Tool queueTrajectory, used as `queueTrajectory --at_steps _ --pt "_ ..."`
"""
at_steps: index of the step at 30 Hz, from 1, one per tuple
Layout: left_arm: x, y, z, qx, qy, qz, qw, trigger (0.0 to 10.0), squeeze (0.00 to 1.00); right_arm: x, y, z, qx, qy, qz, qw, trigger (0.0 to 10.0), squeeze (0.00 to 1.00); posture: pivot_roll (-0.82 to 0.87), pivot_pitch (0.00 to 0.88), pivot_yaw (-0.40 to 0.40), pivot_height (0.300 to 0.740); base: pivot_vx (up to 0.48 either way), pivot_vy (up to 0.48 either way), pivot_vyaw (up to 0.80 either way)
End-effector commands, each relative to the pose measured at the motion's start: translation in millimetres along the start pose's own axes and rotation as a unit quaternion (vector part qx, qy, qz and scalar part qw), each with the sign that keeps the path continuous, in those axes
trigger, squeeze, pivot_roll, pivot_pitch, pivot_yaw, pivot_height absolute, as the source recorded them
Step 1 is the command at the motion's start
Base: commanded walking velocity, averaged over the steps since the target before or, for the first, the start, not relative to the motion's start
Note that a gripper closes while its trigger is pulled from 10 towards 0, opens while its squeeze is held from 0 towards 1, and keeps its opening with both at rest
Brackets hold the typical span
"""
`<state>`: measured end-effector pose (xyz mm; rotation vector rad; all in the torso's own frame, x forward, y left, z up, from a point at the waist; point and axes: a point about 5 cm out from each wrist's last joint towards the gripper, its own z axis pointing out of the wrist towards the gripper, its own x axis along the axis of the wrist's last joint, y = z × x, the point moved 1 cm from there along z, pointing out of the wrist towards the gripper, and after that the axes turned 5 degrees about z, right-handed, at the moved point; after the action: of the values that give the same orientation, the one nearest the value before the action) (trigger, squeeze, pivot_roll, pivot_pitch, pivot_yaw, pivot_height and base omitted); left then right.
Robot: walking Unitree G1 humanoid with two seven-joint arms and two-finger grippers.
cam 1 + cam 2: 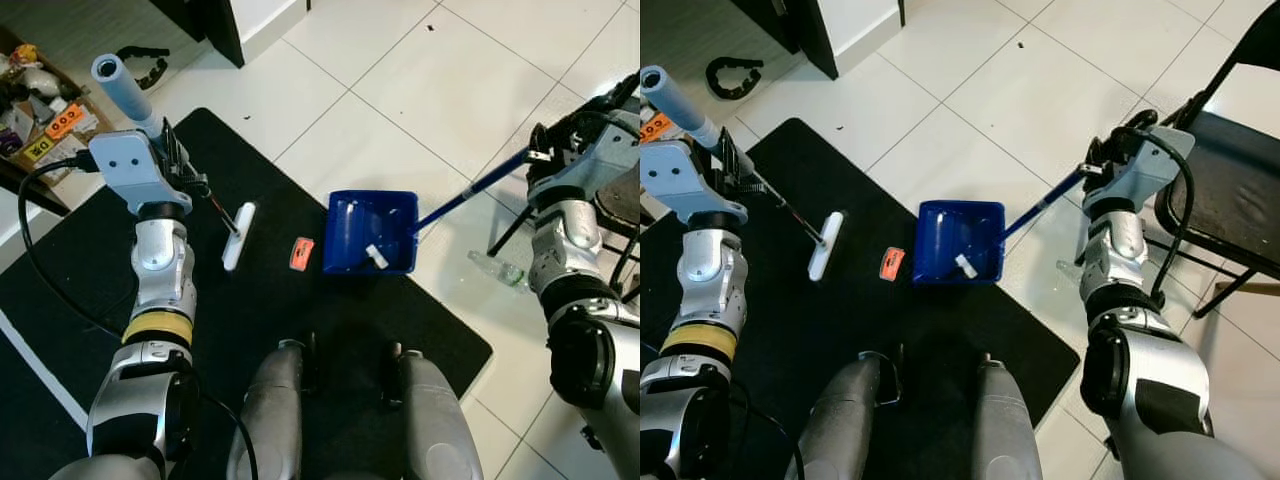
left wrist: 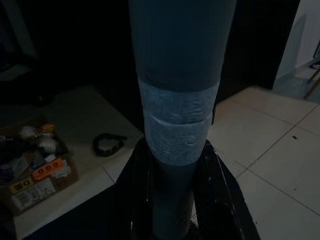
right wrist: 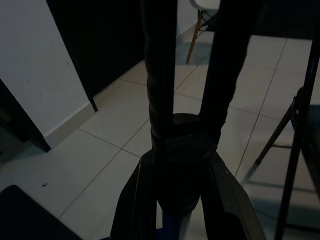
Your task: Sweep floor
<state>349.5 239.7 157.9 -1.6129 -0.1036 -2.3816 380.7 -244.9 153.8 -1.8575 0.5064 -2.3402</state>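
Broom (image 1: 238, 234), with its white head resting on the black mat (image 1: 90, 290), stands just left of a small orange scrap (image 1: 301, 252), and its thin shaft runs up and back to a thick grey handle wrapped with a band of pale tape. The left gripper (image 1: 172, 150) is clamped round that handle, black fingers (image 2: 220, 200) pressed against either side of it in the left wrist view. The left arm is raised with the forearm upright and the wrist bent forward over the mat.

Right of the scrap sits the blue dustpan (image 1: 370, 232), straddling the mat's edge and the white tiled floor (image 1: 400, 90), with a small white piece (image 1: 376, 256) lying inside it. Its long blue handle slants up to the right gripper (image 1: 1102, 160), which is closed tight on the black grip at the handle's end. The right arm is bent, forearm lifted, beside a black folding chair (image 1: 1230, 190). A clear plastic bottle (image 1: 497, 269) lies on the tiles near the right arm.

Farther left, a cardboard box (image 1: 40, 125) holds clutter; an orange tag there reads "000". A black ring-shaped object (image 1: 142, 62) lies beyond on the floor.
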Motion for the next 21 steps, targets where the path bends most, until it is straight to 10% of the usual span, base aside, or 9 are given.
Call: queueTrajectory --at_steps 1,21 --pt "0.4 0.8 -2.8 0.000 0.012 0.000 1.000 10.0 0.00 0.8 -0.9 1.4 -0.005 0.002 0.022 1.000 0.0 0.00 0.08 0.273 -0.047 0.740 0.000 0.000 0.00" --pt "-1.5 6.2 -0.1 -0.005 0.005 0.003 1.000 10.0 0.00 -13.2 5.2 -4.7 -0.041 -0.038 -0.024 0.998 0.0 0.00 0.07 0.260 -0.035 0.740 0.000 0.000 0.00"
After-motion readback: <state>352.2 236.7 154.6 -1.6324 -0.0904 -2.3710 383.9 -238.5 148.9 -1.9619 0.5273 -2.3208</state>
